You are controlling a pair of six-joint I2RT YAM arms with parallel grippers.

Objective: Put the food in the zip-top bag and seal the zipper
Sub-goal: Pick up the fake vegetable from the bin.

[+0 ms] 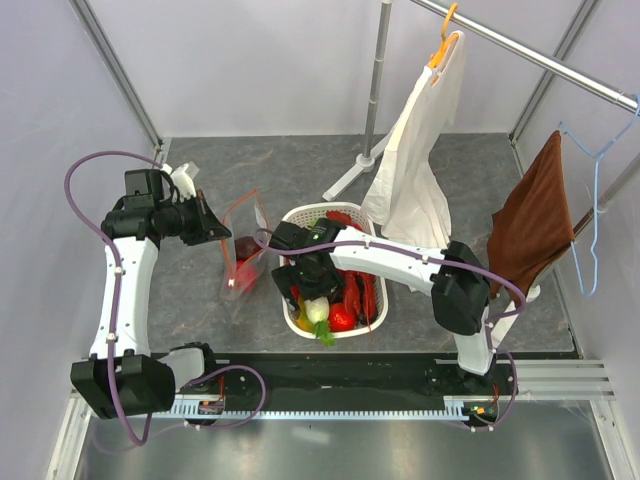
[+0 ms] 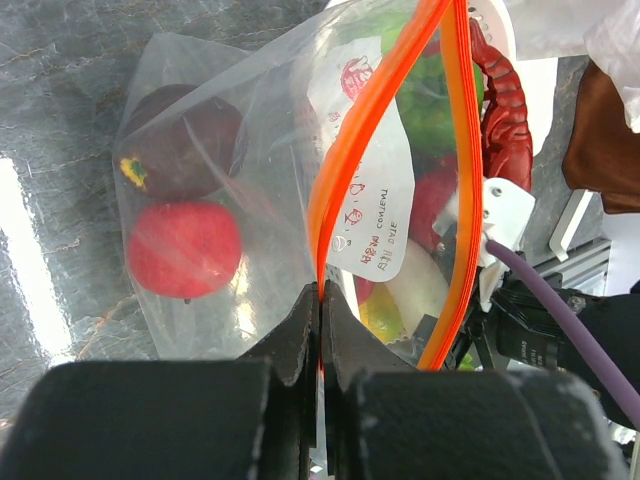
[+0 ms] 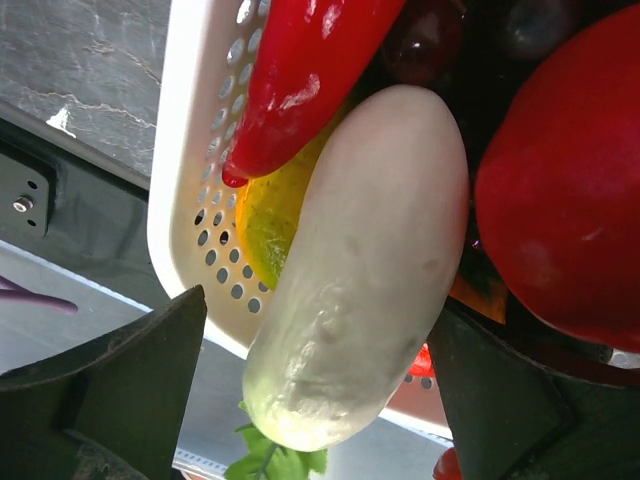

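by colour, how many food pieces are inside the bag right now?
Dark purple bulb: 1
Red round fruit: 1
Total: 2 in the zip-top bag. The other food seen past its mouth lies in the basket, not counted.

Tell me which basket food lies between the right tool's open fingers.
The glossy white radish with green leaves: it alone lies within the open right tool; the long red chili and round red fruit flank it.

Overhead overview, wrist close-ups on bag (image 2: 250, 150), basket (image 3: 190, 150)
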